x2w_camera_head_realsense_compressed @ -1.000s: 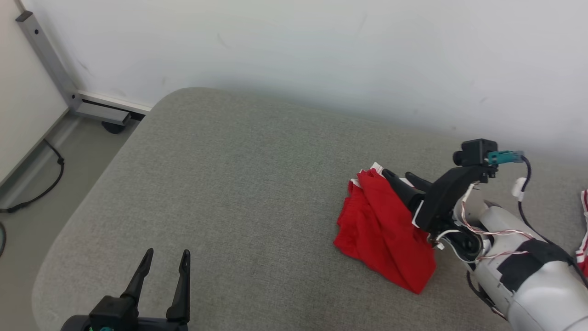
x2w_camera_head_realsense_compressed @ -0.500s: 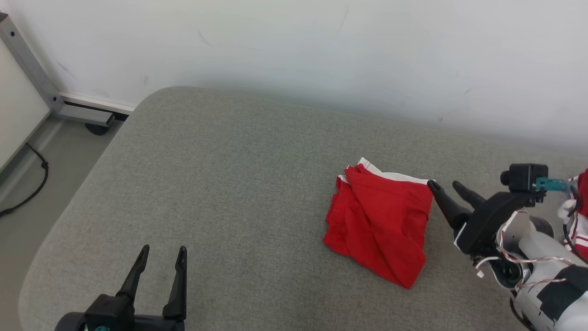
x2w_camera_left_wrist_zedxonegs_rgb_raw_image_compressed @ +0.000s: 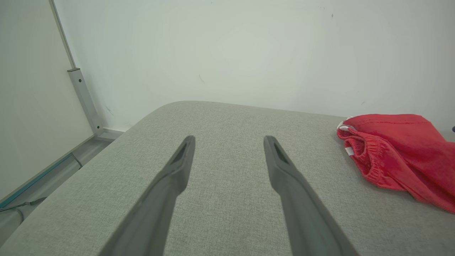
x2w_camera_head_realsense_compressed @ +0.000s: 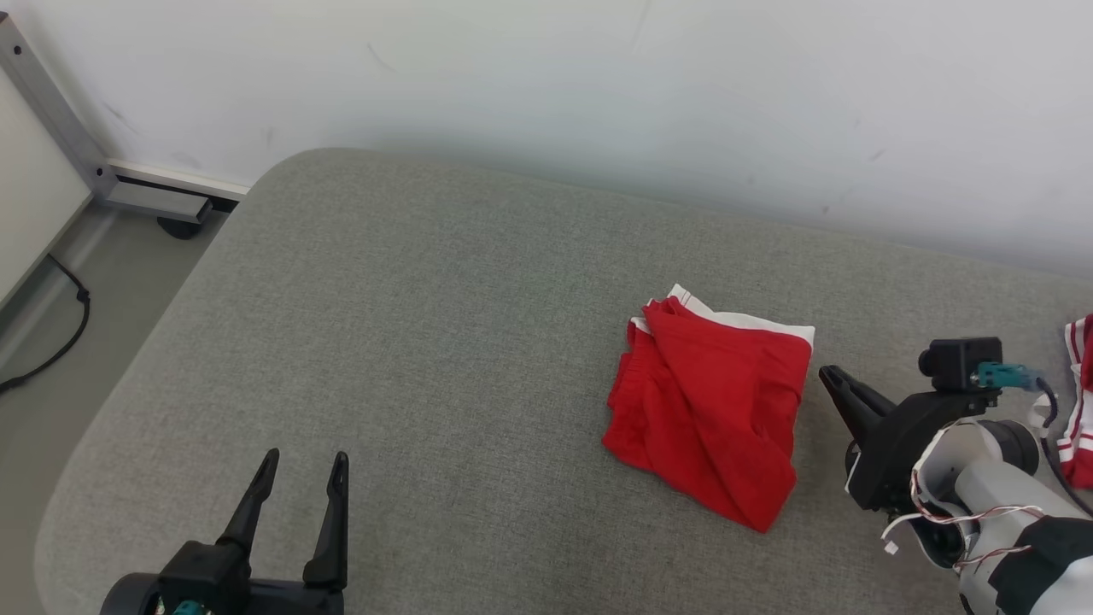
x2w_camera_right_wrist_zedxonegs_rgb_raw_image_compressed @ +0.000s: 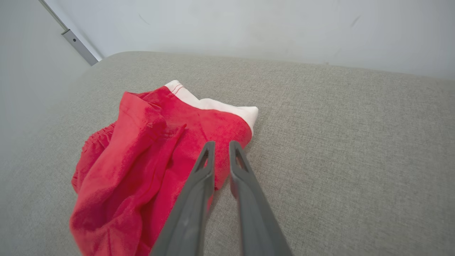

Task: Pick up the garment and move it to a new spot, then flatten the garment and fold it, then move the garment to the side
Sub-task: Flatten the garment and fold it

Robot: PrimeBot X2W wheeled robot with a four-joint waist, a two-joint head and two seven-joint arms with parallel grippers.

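The garment is a pair of red shorts with a white band, lying folded on the grey padded surface right of centre. It also shows in the right wrist view and at the right of the left wrist view. My right gripper hovers just off the garment's right edge, apart from it. Its fingers are drawn almost together with nothing between them. My left gripper stands open near the front left, far from the garment, its fingers spread over bare cushion.
Another red and white striped cloth lies at the right edge, beside my right forearm. A pale wall runs along the back. A metal frame and a black cable are on the floor to the left, past the cushion's rounded corner.
My right gripper has drawn back to the right off the garment and its fingers have closed together. The garment stays lying on the cushion. The head camera has shifted slightly.
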